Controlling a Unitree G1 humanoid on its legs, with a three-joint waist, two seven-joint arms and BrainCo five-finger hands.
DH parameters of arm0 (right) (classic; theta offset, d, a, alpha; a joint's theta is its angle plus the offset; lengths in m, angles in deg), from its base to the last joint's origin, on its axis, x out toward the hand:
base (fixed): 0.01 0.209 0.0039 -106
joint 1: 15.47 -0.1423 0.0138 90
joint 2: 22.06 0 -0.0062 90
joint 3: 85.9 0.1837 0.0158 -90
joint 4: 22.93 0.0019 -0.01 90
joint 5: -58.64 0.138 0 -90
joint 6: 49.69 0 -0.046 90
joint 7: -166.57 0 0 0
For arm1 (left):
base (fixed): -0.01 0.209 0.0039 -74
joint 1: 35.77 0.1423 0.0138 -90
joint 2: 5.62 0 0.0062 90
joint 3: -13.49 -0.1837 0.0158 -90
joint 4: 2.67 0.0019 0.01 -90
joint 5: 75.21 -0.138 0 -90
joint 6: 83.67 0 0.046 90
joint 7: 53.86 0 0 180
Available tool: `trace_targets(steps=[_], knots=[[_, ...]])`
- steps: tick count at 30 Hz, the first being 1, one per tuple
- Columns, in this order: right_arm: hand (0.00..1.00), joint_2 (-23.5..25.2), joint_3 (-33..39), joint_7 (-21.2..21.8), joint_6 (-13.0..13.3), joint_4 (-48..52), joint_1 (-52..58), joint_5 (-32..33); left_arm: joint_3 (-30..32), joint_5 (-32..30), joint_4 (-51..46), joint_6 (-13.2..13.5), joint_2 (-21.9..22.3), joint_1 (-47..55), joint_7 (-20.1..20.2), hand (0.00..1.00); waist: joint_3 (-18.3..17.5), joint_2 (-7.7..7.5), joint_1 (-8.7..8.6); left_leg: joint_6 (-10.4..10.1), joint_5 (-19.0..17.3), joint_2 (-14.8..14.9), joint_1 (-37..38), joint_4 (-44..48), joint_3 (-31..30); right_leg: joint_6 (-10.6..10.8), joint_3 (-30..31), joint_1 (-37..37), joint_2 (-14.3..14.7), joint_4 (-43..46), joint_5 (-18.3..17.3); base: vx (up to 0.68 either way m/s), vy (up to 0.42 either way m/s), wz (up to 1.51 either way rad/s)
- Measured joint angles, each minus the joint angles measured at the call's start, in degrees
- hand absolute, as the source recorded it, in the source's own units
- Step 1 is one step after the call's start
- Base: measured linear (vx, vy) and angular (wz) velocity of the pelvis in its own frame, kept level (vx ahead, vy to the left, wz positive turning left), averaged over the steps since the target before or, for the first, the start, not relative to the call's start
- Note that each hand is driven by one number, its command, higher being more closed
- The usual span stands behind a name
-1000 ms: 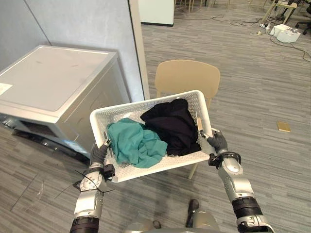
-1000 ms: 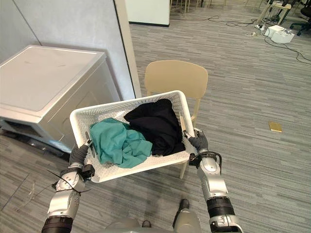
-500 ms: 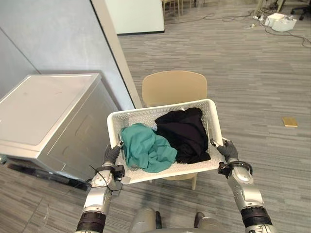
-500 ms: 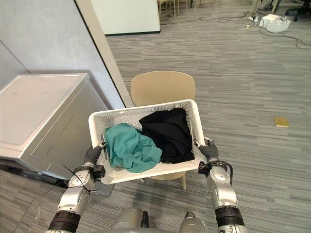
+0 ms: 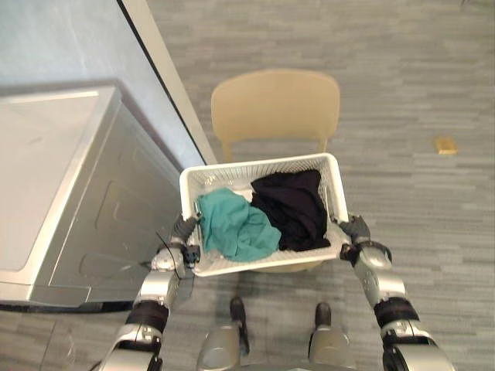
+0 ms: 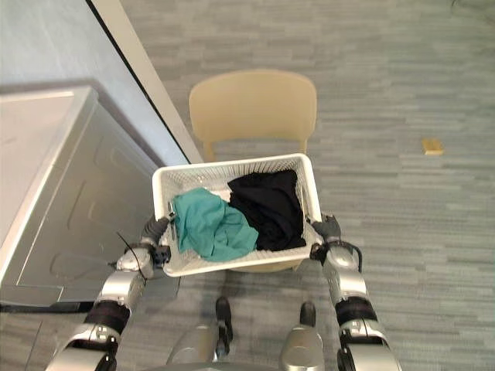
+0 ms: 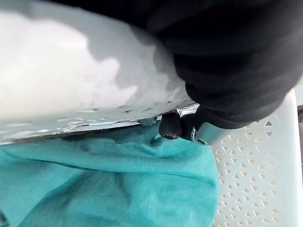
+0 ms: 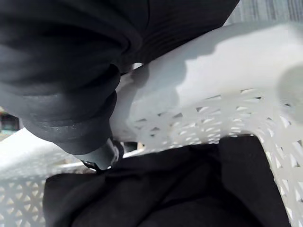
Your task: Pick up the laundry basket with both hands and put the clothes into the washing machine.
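We hold the white laundry basket (image 5: 263, 266) lifted between our left hand (image 5: 184, 232) and right hand (image 5: 354, 229), the fingers (image 7: 169, 126) of each still curled over an end rim. Our view has tipped downward since a second ago, so the washing machine (image 5: 46, 178) now sits close at our left and the beige chair (image 5: 274, 104) just beyond. The teal garment (image 5: 236, 226) and black garment (image 5: 294, 207) remain inside. Unloading likely comes next.

Matt perf. plastic basket (image 5: 219, 177), soft cloth clothes (image 5: 236, 228).
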Motion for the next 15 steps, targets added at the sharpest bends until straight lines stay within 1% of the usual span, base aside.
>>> trace_targets(steps=[1,2,5,7,9,13,15], knots=[[1.0,-1.06,-0.01,-0.03,-0.02,-0.55,-2.54,0.02,0.0,0.02,1.17,0.02,-0.24,-2.79,-0.04,1.0,2.24,0.14,0.13,0.11,0.08,0.13,-1.04,0.45,0.04,-0.03,0.1,-1.15,0.04,0.57,0.22,-0.11,0.036,-0.04],[1.0,-1.98,-0.01,-0.19,-0.02,-1.35,-4.64,0.07,-0.08,0.04,2.36,0.09,-0.25,-4.9,-0.04,1.0,3.4,-0.04,0.17,0.38,0.27,0.17,-2.19,0.48,0.18,-0.08,0.26,-2.69,0.04,1.18,0.26,-0.1,0.028,-0.04],[1.0,-3.41,-0.37,-0.29,-0.02,-4.54,-8.3,0.49,-0.79,0.2,5.79,0.11,-0.25,-8.38,-0.08,1.0,4.02,-0.49,0.21,0.89,0.63,0.25,-4.13,0.36,0.68,-0.14,0.95,-5.46,0.07,2.1,0.32,-0.04,0.007,-0.11],[1.0,-4.44,-0.45,-1.14,-0.05,-8.63,-11.8,0.58,-2.37,0.48,9.62,0.14,-0.25,-12.05,-0.26,1.0,4.28,-0.7,0.27,1.38,1.01,0.24,-5.67,0.08,1.03,-0.15,1.4,-7.73,0.04,2.84,0.32,0.0,-0.003,-0.1],[1.0,-5.01,-0.45,-1.94,-0.07,-11.27,-15.17,0.63,-2.39,0.49,12.17,0.13,-0.24,-15.59,-0.89,1.0,5.53,-1.24,0.08,1.57,1.24,0.36,-7.18,-0.02,1.28,-0.16,1.62,-9.73,0.07,3.39,0.32,0.01,-0.003,-0.08],[1.0,-5.8,-0.44,-2.66,-0.13,-12.9,-18.53,1.25,-2.39,1.17,15.82,0.07,0.0,-20.29,-1.97,1.0,6.5,-2.43,0.15,1.71,1.79,0.65,-9.17,-0.71,1.93,-0.19,1.74,-12.69,-0.04,4.03,0.35,0.04,-0.003,-0.08],[1.0,-5.94,-0.44,-3.19,-0.14,-12.83,-19.37,1.23,-2.39,1.27,16.25,0.03,0.0,-21.44,-2.53,1.0,6.86,-2.62,0.14,1.7,1.8,0.93,-9.43,-0.81,2.08,-0.2,1.33,-13.22,-0.01,4.3,0.35,0.06,-0.007,-0.07]])
